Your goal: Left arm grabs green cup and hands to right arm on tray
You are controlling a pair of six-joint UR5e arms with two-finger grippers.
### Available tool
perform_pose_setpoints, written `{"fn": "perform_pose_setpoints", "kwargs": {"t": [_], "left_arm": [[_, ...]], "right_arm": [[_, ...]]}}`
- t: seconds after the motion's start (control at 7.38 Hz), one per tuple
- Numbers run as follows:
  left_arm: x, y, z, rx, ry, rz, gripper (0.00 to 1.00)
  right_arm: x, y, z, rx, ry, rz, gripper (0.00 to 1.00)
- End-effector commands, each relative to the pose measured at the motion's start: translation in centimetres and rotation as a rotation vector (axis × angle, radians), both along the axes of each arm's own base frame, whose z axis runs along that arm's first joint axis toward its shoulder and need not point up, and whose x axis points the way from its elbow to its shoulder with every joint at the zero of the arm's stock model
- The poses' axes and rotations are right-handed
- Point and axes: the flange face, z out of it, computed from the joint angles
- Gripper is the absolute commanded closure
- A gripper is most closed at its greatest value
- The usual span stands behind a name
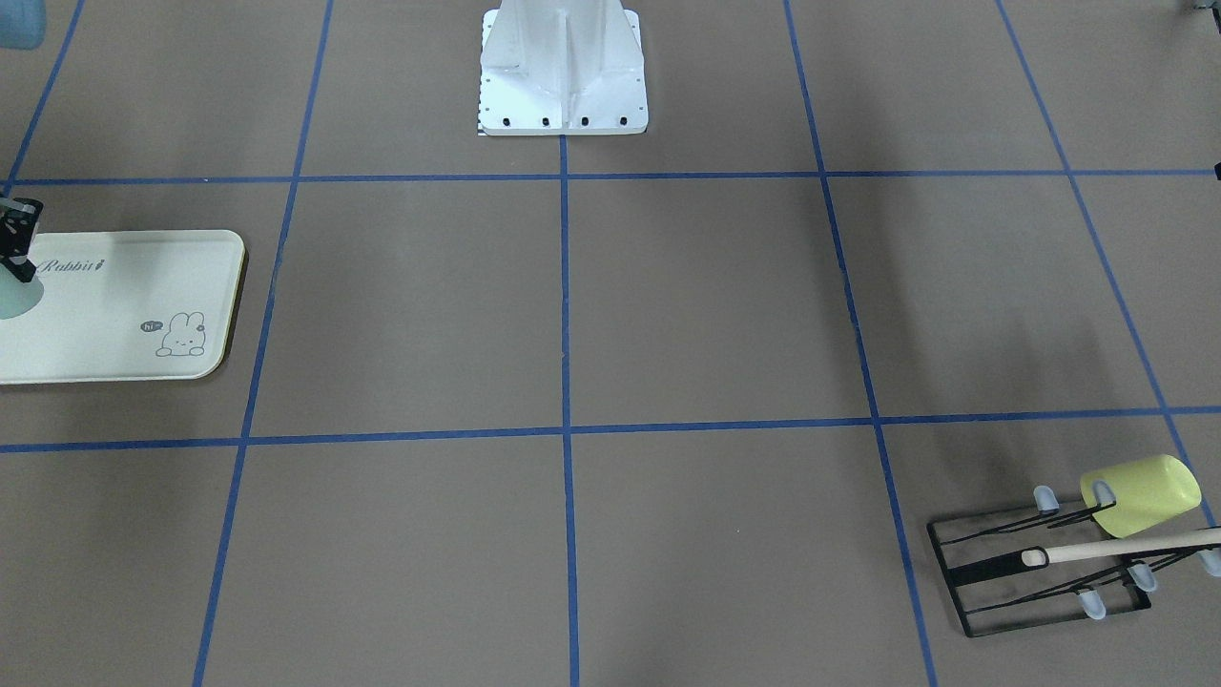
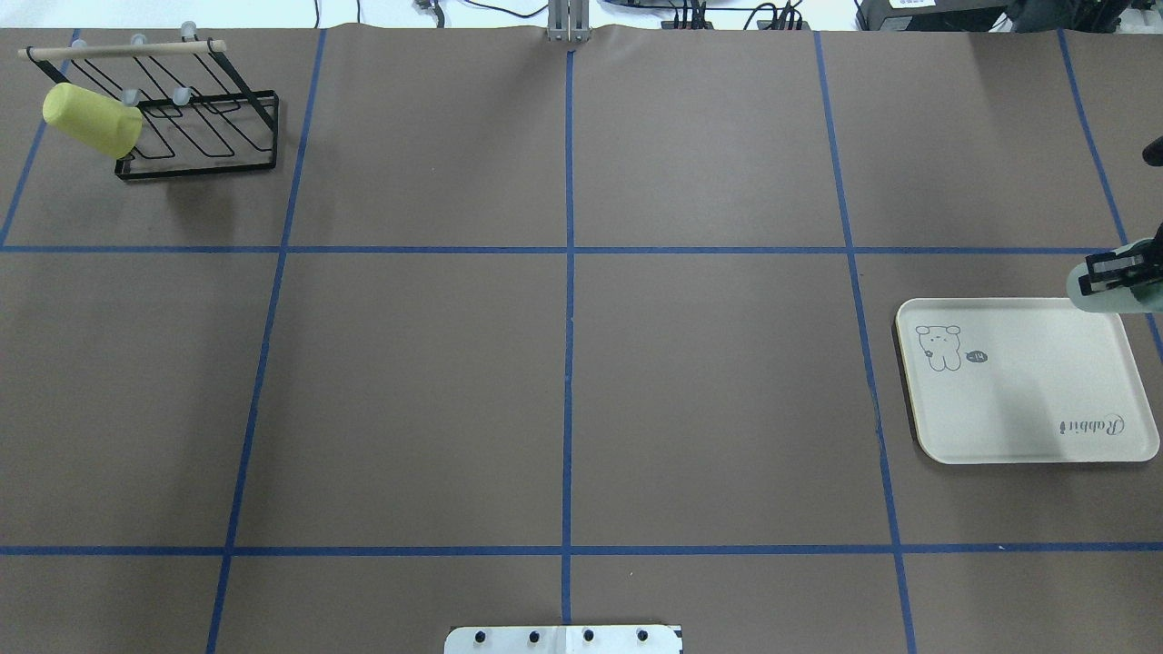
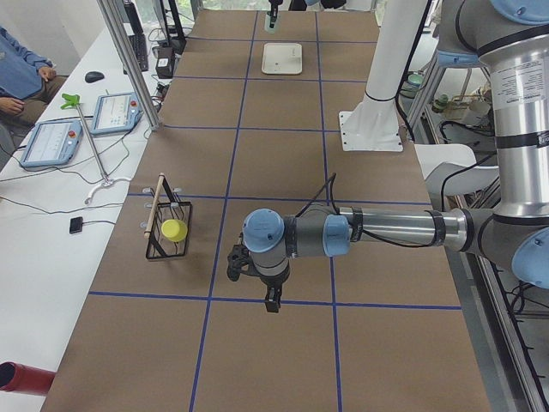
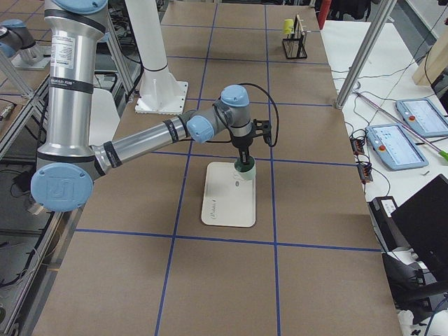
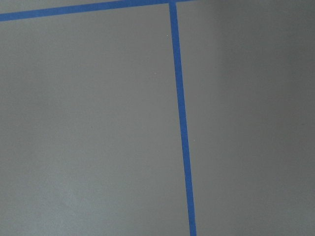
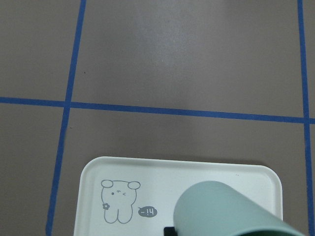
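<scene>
The green cup (image 6: 231, 209) is held in my right gripper (image 2: 1113, 271), which is shut on it. The cup hangs over the cream tray (image 2: 1018, 427). It does not touch the tray. The cup (image 1: 14, 301) and the gripper (image 1: 17, 246) show at the front-facing view's left edge above the tray (image 1: 114, 277). The exterior right view shows the cup (image 4: 245, 169) over the tray (image 4: 224, 203). My left gripper (image 3: 273, 300) hovers over bare table far from the tray. I cannot tell whether it is open or shut.
A black wire rack (image 2: 200, 136) with a wooden bar stands at the far left, and a yellow-green cup (image 2: 91, 118) hangs on it. The robot's white base (image 1: 563, 76) stands at the near middle. Blue tape lines cross the brown table.
</scene>
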Motion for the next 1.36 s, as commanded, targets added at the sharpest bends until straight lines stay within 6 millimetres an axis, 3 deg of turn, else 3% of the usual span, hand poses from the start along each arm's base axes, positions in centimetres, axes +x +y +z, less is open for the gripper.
{"fn": "perform_pose_setpoints", "kwargs": {"t": [0.0, 0.14, 0.27, 0.41, 0.54, 0.68, 0.95, 1.22], "left_arm": [[-0.1, 0.0, 0.0, 0.004, 0.002, -0.001, 0.00], [0.0, 0.0, 0.0, 0.004, 0.002, 0.001, 0.00], [0.0, 0.0, 0.0, 0.004, 0.002, 0.001, 0.00], [0.0, 0.0, 0.0, 0.004, 0.002, 0.001, 0.00], [0.0, 0.0, -0.1, 0.006, 0.002, 0.001, 0.00], [0.0, 0.0, -0.1, 0.006, 0.002, 0.001, 0.00], [0.0, 0.0, 0.0, 0.003, 0.002, 0.001, 0.00], [0.1, -0.1, 0.0, 0.003, 0.002, 0.001, 0.00]], "right_arm": [[-4.1, 1.1, 2.6, -0.015, 0.020, -0.085, 1.00], [-6.4, 1.7, 3.1, -0.016, 0.035, -0.128, 0.81], [-8.0, 2.1, 4.1, -0.014, 0.064, -0.149, 0.77], [-9.0, 2.5, 4.1, -0.032, 0.062, -0.150, 0.65], [-9.2, 2.6, 3.9, -0.025, 0.061, -0.153, 0.39], [-9.1, 2.6, 3.4, -0.015, 0.057, -0.151, 0.01], [-8.3, 2.6, 0.9, 0.012, 0.023, -0.145, 0.01], [-6.9, 1.9, 0.3, 0.016, 0.011, -0.119, 0.01]]}}
